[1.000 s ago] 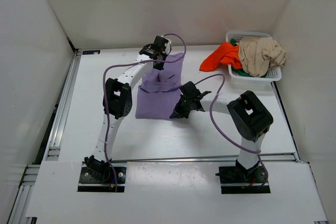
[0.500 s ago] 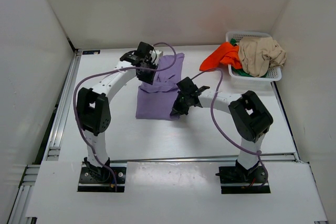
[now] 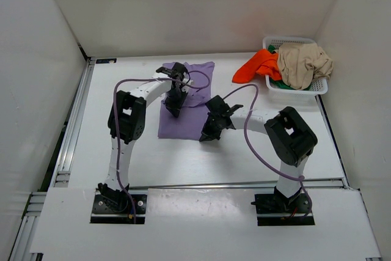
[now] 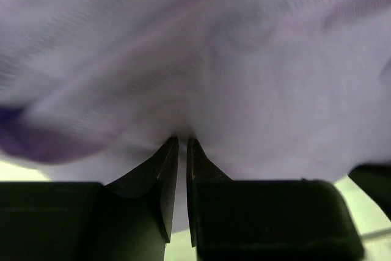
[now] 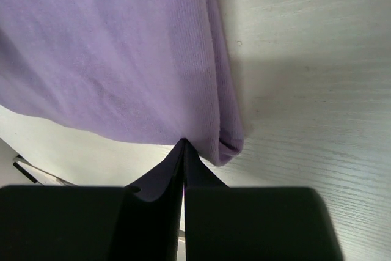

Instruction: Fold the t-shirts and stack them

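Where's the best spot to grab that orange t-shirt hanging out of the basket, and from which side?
Probably pinch the orange t-shirt by its loose end, which spills over the left rim of the basket toward the table, coming from above on the table side. Its other end seems tucked under the beige t-shirt.

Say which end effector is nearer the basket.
Right. The right end effector, at the lavender t-shirt's near corner, is closer to the basket; the left end effector is mid-shirt.
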Action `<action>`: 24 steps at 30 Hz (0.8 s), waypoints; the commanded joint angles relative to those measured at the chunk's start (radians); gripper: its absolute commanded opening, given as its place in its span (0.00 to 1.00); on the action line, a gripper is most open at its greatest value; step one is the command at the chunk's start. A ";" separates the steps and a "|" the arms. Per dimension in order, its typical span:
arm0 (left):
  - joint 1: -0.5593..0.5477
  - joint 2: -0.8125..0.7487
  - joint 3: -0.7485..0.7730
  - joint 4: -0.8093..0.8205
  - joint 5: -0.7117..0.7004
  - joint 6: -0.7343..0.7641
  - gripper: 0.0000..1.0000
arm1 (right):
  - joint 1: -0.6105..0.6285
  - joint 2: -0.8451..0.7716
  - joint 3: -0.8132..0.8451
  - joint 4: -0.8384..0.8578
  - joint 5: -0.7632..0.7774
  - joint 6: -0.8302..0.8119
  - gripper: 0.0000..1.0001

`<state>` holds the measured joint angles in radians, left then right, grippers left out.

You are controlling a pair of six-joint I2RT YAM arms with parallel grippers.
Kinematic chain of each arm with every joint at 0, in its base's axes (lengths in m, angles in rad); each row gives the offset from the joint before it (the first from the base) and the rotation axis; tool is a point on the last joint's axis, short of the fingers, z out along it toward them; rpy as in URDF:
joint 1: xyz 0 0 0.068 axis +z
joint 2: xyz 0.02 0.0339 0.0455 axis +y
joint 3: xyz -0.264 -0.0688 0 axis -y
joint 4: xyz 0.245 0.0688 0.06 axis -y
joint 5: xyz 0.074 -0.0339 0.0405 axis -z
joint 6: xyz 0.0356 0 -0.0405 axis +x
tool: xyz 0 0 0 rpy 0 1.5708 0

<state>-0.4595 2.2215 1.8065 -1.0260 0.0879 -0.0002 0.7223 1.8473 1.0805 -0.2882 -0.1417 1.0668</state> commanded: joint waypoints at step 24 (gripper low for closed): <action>0.199 0.089 0.381 0.161 -0.088 0.000 0.40 | 0.008 -0.105 -0.085 -0.046 0.039 -0.048 0.00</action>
<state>-0.2642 2.4252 2.2105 -0.8852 -0.0502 -0.0002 0.7250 1.7756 0.9909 -0.2913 -0.1329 1.0576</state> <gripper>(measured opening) 0.393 0.003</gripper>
